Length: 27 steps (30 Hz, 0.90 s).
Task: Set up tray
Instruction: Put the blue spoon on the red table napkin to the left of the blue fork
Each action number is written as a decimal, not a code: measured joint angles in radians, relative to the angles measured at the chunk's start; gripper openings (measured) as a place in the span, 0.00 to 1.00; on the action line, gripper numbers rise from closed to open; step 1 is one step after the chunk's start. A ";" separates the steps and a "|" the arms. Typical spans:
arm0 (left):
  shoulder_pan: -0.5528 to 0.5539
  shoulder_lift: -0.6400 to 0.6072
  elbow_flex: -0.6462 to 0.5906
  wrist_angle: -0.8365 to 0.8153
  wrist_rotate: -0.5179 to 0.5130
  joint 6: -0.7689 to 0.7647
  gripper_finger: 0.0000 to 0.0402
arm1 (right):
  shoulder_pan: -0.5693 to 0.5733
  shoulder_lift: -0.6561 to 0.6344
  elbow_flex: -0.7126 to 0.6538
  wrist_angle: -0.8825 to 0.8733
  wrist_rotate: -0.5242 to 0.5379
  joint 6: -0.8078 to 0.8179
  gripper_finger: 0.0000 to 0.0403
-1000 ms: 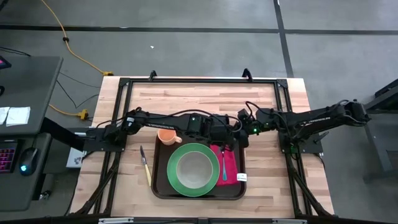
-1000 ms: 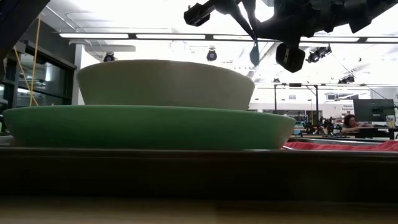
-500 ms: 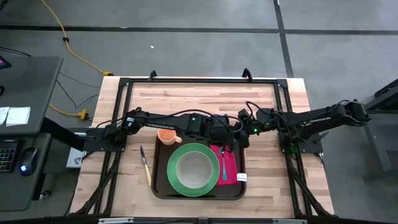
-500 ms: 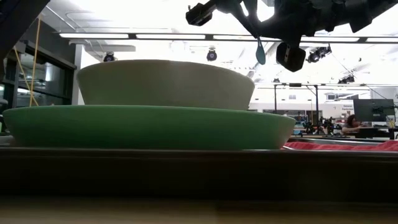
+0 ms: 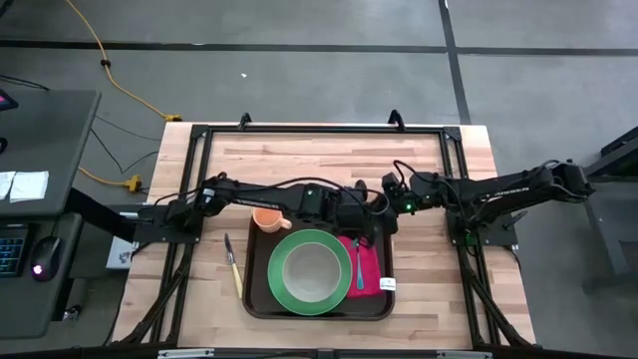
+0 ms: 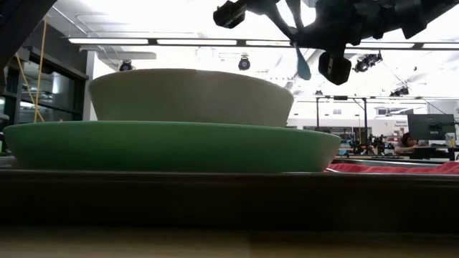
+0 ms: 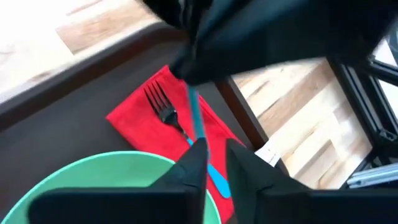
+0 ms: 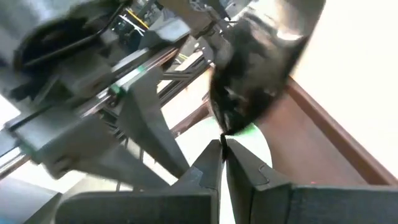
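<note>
Roughly centred at the table's near edge, the tray [image 5: 261, 299] lies long axis left-right, carrying green plate [image 5: 282, 291], bowl [image 5: 313, 269], orange cup [image 5: 266, 218], red napkin [image 5: 370, 267] and fork [image 7: 163, 107]. Left gripper [image 7: 214, 163] hovers directly above the napkin, jaws slightly parted around a teal-handled utensil [image 7: 198, 123]. Right gripper [image 8: 224, 163] sits pinched shut on that utensil, beside it at the tray's far rim. Knife [image 5: 233, 267] lies left, off the tray.

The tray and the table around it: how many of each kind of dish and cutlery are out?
Tray: 1
Green plate: 1
Bowl: 1
Orange cup: 1
Red napkin: 1
Fork: 1
Knife, on the table beside the tray: 1
Spoon, held above the tray: 1
Total: 8
</note>
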 joint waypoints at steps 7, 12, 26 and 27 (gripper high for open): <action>0.001 0.000 0.000 -0.007 -0.008 0.000 0.41 | 0.001 0.000 0.000 -0.012 -0.009 0.000 0.00; -0.004 0.000 0.000 -0.034 -0.011 -0.001 0.50 | 0.001 0.000 0.000 -0.020 -0.010 0.000 0.00; -0.031 0.000 0.000 -0.148 0.007 -0.045 0.55 | 0.001 0.000 0.000 -0.036 -0.020 0.000 0.00; -0.031 0.000 0.000 -0.149 0.007 -0.045 0.55 | 0.002 0.000 0.000 -0.036 -0.021 0.002 0.00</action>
